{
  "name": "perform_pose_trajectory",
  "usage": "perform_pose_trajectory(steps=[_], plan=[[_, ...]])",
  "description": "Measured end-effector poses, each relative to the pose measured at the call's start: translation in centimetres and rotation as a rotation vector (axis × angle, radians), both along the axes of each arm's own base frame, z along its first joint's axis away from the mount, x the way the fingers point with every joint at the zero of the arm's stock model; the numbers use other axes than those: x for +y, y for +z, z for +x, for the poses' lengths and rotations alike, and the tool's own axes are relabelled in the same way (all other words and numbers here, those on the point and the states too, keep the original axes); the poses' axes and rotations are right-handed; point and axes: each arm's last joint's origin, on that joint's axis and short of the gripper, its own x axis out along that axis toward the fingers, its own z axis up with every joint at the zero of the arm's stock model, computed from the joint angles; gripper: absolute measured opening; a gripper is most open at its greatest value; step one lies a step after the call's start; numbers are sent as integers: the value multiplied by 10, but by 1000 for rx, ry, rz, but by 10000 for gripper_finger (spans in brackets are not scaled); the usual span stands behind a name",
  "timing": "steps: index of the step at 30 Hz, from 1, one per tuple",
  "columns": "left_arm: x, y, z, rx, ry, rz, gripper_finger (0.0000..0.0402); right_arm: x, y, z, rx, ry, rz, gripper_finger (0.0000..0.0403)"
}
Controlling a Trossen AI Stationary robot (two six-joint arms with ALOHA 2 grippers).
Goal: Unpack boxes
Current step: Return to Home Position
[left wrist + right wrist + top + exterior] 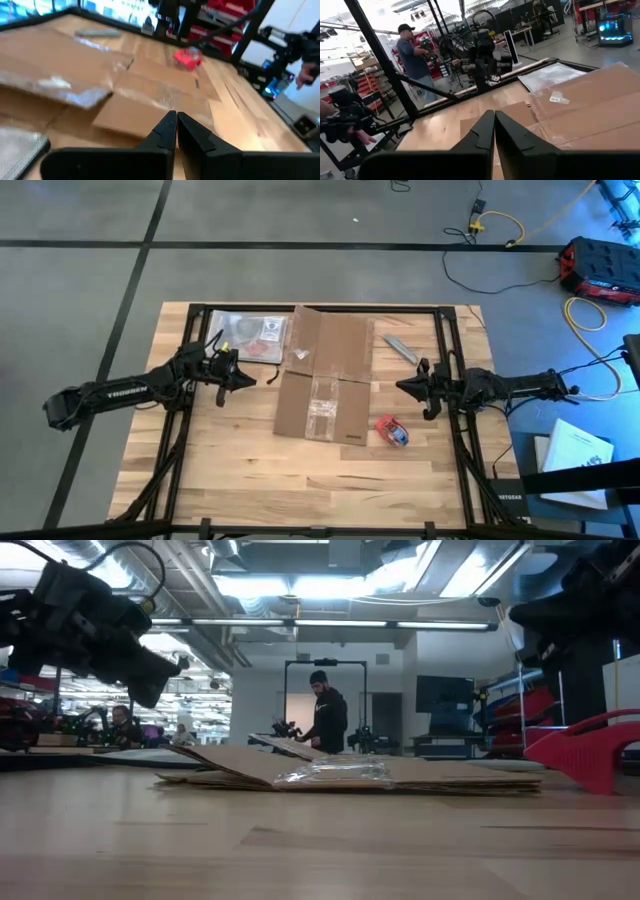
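Note:
A shallow brown cardboard box (322, 375), opened out flat with clear tape strips, lies mid-table; it also shows as the box (125, 85) and the box (585, 105) in the wrist views. My left gripper (250, 380) hovers shut just left of the box, above the table. My right gripper (402, 387) hovers shut to the box's right. Neither touches anything. Their shut fingertips show in the wrist views: left gripper (176, 117), right gripper (494, 116).
A clear silvery plastic bag (247, 335) lies at the far left of the table. A small red-and-blue object (392, 430) sits right of the box, a grey flat piece (402, 348) beyond it. People stand in the room behind.

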Motion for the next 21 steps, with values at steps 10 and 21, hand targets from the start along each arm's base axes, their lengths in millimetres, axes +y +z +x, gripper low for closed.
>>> perform_pose_trajectory(steps=[10, 21], plan=[[10, 1, -4, -7, 72, 90, 0, 0, 0, 0, 19, -24, -288, 0], [15, -5, -6, 66, 298, -25, 0, -1, 0, 0, 29, -72, -405, 1]])
